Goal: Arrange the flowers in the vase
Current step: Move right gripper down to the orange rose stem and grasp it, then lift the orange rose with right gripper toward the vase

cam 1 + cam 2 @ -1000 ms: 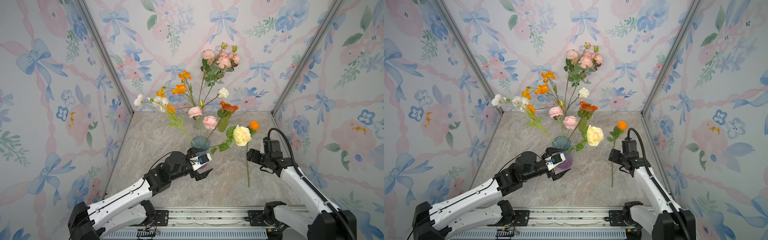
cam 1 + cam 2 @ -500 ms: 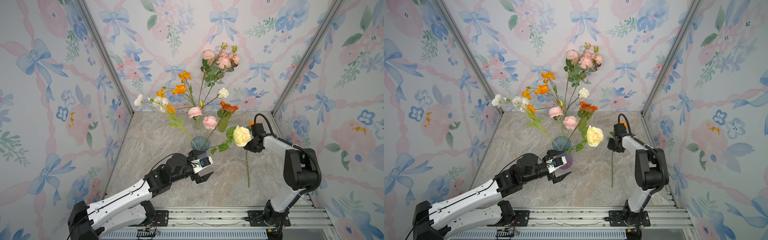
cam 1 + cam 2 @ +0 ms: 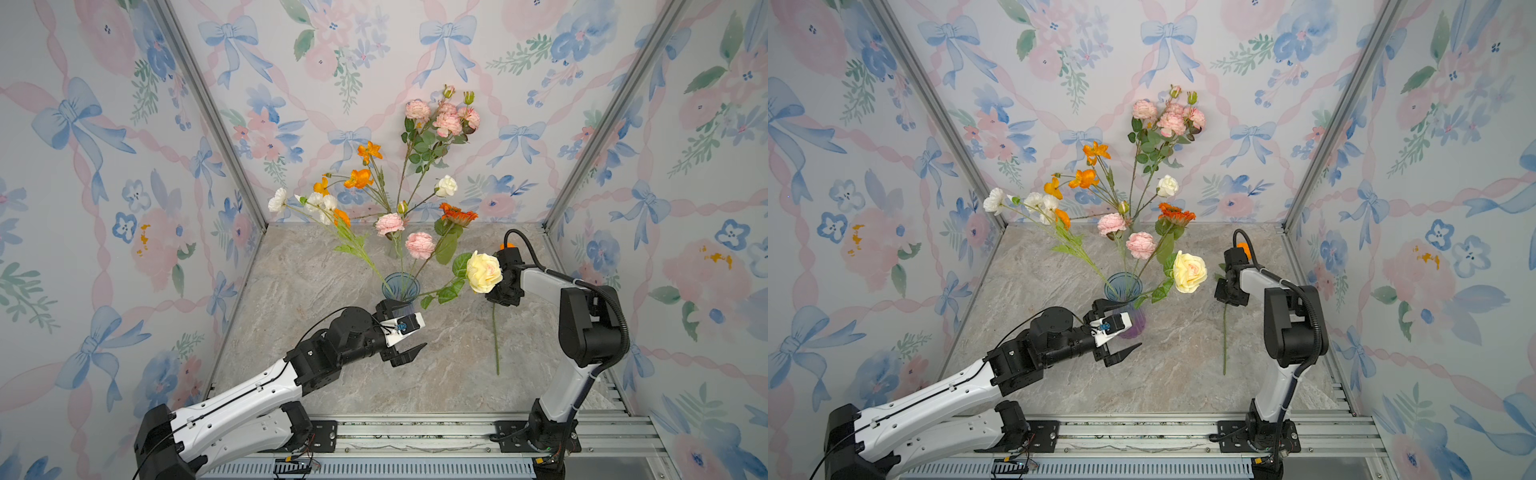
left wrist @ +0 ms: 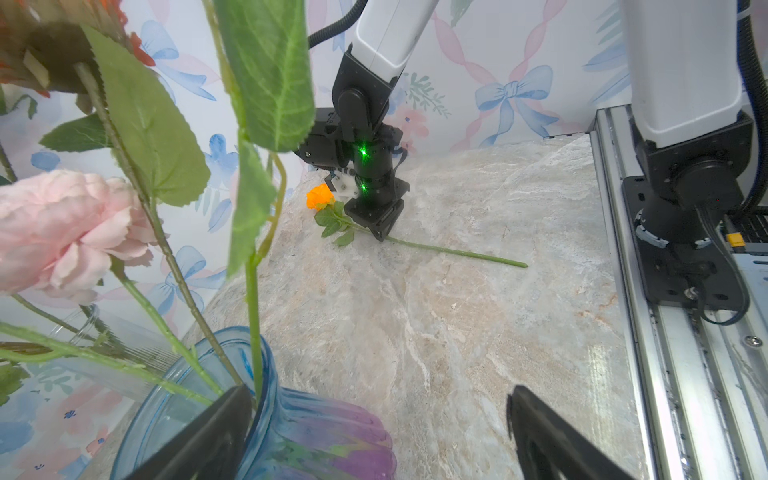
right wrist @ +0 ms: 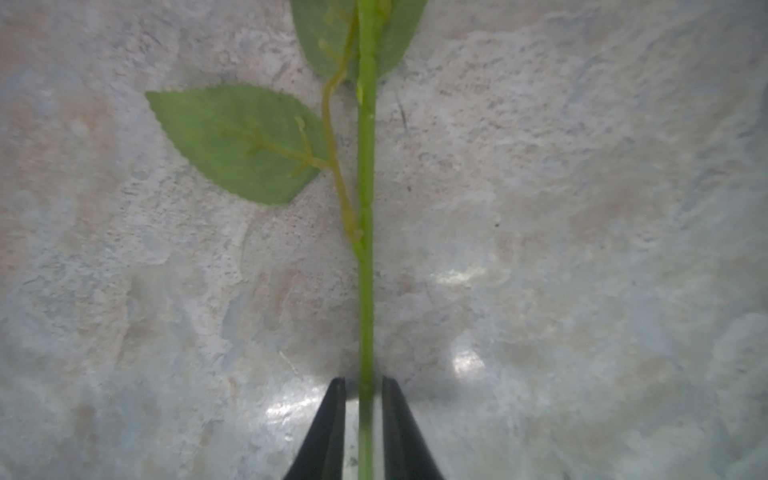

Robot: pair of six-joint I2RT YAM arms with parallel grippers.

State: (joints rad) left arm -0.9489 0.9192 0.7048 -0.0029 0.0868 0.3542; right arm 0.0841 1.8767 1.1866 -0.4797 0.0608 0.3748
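- The right gripper points straight down at the table. Its jaws are narrow, one finger on each side of the green stem, with a sliver of table showing on both sides.
- That stem belongs to the loose flower, a small orange bloom. It lies flat on the table at about 3 o'clock from the vase in both top views, bloom end toward 12 and cut end toward 6.
- The gripper stands over the stem just below the bloom and leaves.
- The left gripper hovers at 6 o'clock of the vase with its jaws wide apart and nothing between them. In the left wrist view one fingertip sits right against the vase's blue neck.
- The other flowers stand in the vase and in a clear glass one behind it, fanning from 10 to 2 o'clock. A cream rose leans out toward 3, close to the right gripper.
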